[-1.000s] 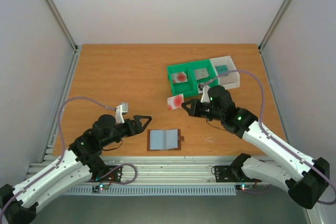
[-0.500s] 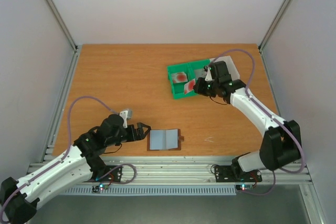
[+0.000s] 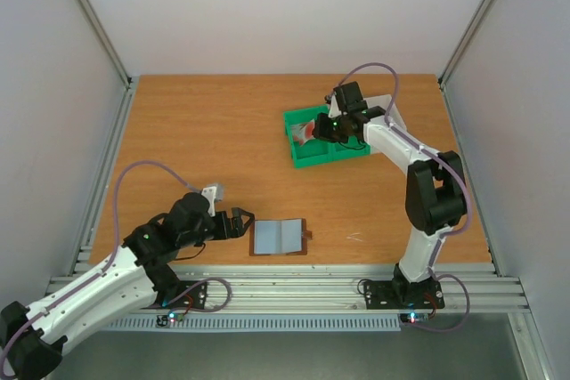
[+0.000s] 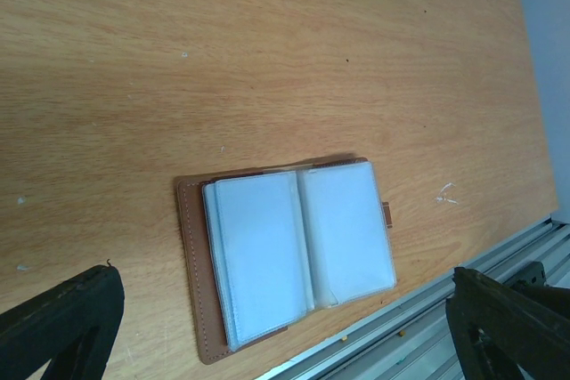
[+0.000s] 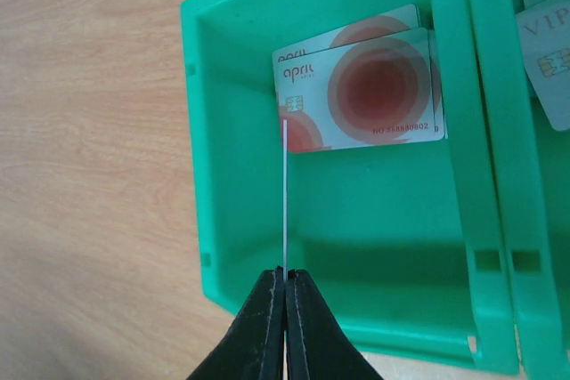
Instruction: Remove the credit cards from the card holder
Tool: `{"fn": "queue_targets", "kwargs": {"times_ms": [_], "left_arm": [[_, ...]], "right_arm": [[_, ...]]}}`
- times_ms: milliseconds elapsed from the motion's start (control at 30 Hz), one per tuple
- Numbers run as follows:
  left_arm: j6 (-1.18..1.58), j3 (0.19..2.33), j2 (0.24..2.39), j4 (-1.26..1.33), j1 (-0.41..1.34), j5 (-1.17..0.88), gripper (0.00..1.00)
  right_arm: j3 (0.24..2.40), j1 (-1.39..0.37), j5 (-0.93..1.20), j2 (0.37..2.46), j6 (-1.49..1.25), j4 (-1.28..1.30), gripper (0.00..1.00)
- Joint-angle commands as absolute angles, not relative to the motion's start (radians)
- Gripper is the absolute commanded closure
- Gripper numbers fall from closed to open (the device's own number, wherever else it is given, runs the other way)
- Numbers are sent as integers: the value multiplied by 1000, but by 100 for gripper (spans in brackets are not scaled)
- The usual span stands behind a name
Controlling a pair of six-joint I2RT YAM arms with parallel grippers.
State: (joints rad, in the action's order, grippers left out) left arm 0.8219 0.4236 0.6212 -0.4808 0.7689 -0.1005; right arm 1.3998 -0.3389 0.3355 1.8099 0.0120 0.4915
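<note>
The card holder lies open near the table's front edge, and the left wrist view shows its grey-blue inner sleeves with no card in them. My left gripper is open just left of it, with one finger on each side in the wrist view. My right gripper is shut on a thin card seen edge-on, held upright over the left compartment of the green tray. At least three pale cards with red blots lie flat in that compartment. Grey cards lie in the right compartment. The teal card is hidden.
The green tray stands at the back right of the table. The white tray to the right of it is mostly covered by my right arm. The metal rail runs along the front edge, close to the card holder.
My right gripper has carried the red-blot card from mid-table back to above the green tray's left compartment. My left gripper has moved a little closer to the card holder.
</note>
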Motion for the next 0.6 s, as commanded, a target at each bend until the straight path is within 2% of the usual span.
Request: {"fn": "queue_targets", "kwargs": {"times_ms": [0, 567], "left_arm": [[801, 443, 617, -466, 765, -78, 1], [808, 438, 655, -452, 765, -85, 1]], "right_arm": [[1471, -328, 354, 1870, 30, 494, 99], [1566, -287, 395, 2014, -23, 441, 98]]}}
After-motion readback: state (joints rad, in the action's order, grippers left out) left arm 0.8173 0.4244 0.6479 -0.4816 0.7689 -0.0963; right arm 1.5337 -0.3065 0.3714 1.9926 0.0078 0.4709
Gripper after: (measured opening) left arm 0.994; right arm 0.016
